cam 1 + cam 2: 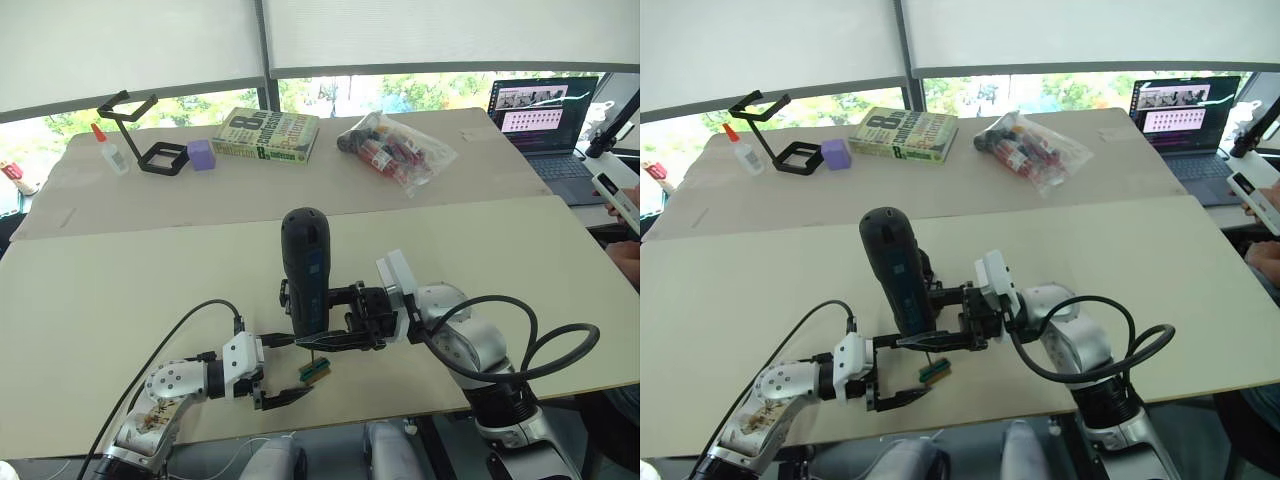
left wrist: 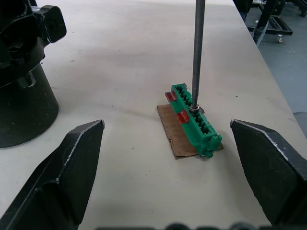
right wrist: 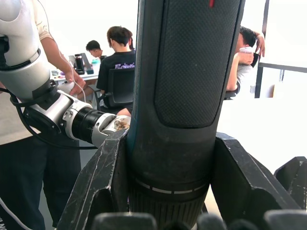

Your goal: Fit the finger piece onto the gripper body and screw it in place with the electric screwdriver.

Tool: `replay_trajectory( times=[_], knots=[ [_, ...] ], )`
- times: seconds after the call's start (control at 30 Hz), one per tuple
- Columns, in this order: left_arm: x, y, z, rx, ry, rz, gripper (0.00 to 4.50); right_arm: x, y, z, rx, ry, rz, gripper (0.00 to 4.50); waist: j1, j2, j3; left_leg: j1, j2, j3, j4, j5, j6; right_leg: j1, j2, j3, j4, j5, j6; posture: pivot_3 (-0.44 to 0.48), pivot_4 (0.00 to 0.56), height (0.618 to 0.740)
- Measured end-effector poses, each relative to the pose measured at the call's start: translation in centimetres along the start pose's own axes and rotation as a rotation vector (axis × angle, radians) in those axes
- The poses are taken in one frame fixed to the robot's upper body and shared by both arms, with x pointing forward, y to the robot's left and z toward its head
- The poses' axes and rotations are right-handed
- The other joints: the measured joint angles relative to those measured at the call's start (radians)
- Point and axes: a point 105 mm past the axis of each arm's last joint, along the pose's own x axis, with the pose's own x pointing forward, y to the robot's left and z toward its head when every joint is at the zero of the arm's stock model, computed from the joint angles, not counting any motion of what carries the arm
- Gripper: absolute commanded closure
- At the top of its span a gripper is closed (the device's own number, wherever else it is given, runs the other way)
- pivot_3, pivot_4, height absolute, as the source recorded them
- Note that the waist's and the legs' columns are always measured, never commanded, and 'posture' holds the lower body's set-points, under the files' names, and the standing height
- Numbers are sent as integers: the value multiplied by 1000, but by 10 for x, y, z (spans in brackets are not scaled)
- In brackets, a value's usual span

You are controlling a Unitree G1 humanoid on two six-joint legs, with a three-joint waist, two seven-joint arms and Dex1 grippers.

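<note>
**Readable text — almost none**

Only legible mark: a large "8" on the cover of the green-and-white book point(image 1: 266, 134) at the far side of the worktop point(image 1: 120, 290). The smaller print under it is too fine to read. Laptop screen point(image 1: 538, 107) shows pink blocks and rows of text — illegible. Glue bottle point(image 1: 111, 150) label and the bagged items point(image 1: 397, 148) can't be read either.

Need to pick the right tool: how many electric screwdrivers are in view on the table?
1. The electric screwdriver stands upright, clamped in the right gripper, its bit on the green terminal block. The left gripper is open beside it. Others may be hidden.
</note>
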Motion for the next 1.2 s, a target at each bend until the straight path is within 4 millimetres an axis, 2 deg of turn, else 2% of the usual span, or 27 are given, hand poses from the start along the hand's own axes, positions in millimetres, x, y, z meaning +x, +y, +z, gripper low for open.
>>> replay_trajectory(
  times=[1.2],
  knots=[
    [0, 0, 0, -2, 1, 3, 45, -2, 3, -2, -40, 10, 22, 2524, 0, 0, 0, 2, 0, 0, 0, 0, 0, 2, 0, 0, 0, 0, 0, 0, 150, 740]
  ],
)
